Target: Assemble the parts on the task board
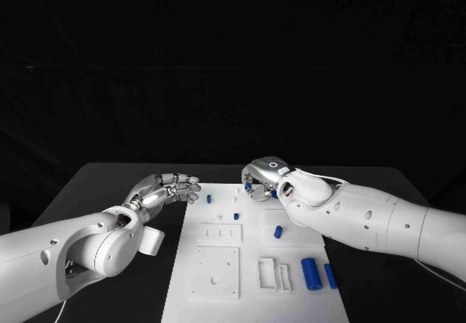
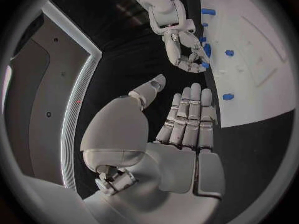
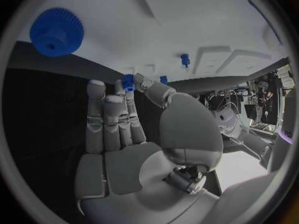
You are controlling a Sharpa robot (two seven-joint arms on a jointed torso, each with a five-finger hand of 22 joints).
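Blue gear [image 3: 128,81] pinched in right hand [image 1: 264,176] fingertips over board [image 1: 254,296] far edge; left hand [image 1: 167,190] off board's left edge, fingers apart, holding nothing; second gear [image 3: 57,32] on board.

- The black table [image 1: 116,182] carries the whole scene, its top running from the 9 o'clock side to the 3 o'clock side of the head view.
- The white task board [image 1: 252,296] lies flat on the table at its centre, stretching from the middle down toward 6 o'clock.
- Bare black table surface shows beside the board at 9 o'clock and at 3 o'clock.
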